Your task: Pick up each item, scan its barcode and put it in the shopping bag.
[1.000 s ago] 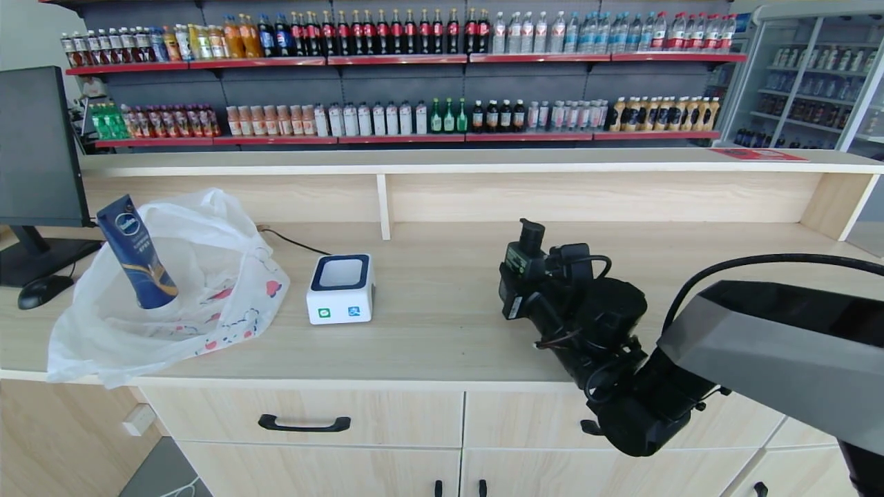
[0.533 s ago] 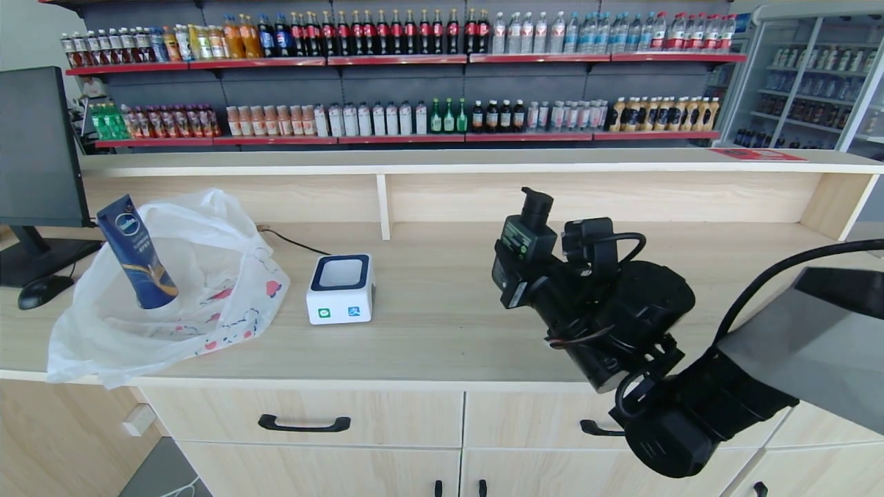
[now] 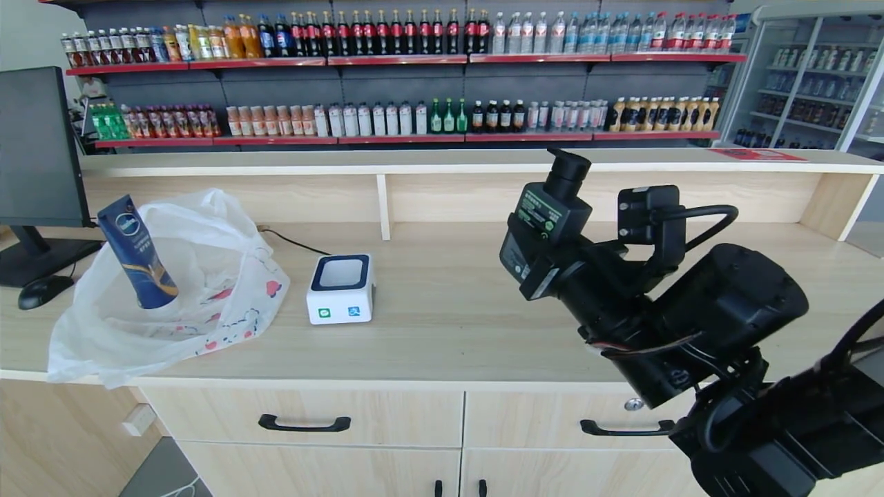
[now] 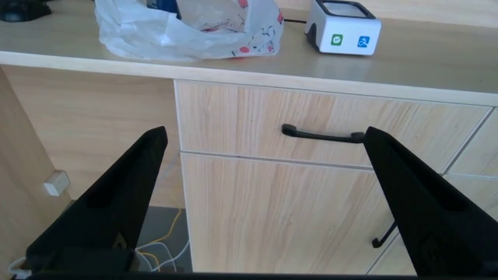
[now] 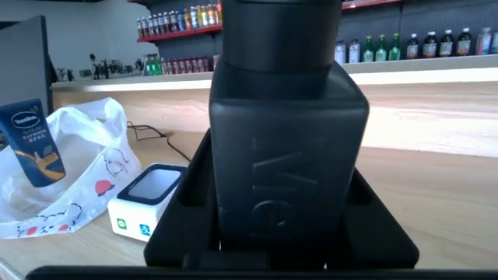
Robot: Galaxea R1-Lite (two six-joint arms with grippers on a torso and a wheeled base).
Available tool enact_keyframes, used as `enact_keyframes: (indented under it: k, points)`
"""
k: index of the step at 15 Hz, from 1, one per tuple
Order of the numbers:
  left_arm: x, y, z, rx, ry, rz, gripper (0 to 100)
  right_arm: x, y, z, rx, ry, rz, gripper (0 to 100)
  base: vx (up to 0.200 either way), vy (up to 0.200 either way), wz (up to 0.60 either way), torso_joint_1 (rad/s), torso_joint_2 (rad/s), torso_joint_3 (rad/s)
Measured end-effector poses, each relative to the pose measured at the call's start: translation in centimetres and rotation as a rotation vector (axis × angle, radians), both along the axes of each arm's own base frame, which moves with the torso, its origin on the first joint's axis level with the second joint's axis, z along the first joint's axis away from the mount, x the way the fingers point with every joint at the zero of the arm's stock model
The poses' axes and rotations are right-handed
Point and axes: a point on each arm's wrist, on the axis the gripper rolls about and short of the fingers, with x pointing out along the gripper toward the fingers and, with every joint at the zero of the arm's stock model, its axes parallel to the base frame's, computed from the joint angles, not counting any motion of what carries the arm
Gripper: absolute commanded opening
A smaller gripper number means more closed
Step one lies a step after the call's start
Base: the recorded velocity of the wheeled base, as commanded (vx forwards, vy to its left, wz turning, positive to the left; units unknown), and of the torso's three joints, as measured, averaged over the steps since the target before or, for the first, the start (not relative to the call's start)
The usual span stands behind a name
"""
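Right end effector [image 3: 552,268] is clamped on a black plastic bottle with a black cap and a green label [image 3: 547,215], held tilted in the air above the right half of the light wood bench [image 3: 442,331], cap pointing up and away. Left end effector [image 4: 264,134] is wide open and holds nothing, low in front of the bench drawers. White box scanner with a dark-framed window [image 3: 340,288] sits on the bench, well left of the bottle. Just left of it lies a white plastic shopping bag with red print [image 3: 214,276]; a dark blue tube [image 3: 136,252] stands tilted inside. Black monitor [image 3: 34,152] and mouse [image 3: 43,290] are at the far left.
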Motion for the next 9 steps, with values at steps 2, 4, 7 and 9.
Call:
enact_keyframes:
  k: [2,4,7,9]
  points:
    - [0.0,0.0,0.0,0.0,0.0,0.0,100,-1.7,0.3,0.7,0.01,-0.01,0.042,0,0.0,0.0,0.0,0.0,0.0,0.0]
    - [0.0,0.0,0.0,0.0,0.0,0.0,100,-4.9,2.0,1.1,0.011,-0.011,0.156,0,0.0,0.0,0.0,0.0,0.0,0.0]
    - [0.0,0.0,0.0,0.0,0.0,0.0,100,-7.6,2.0,2.4,0.052,-0.029,0.229,0,0.0,0.0,0.0,0.0,0.0,0.0]
    - [0.0,0.0,0.0,0.0,0.0,0.0,100,-8.8,1.7,2.9,0.118,-0.001,0.284,0,0.0,0.0,0.0,0.0,0.0,0.0]
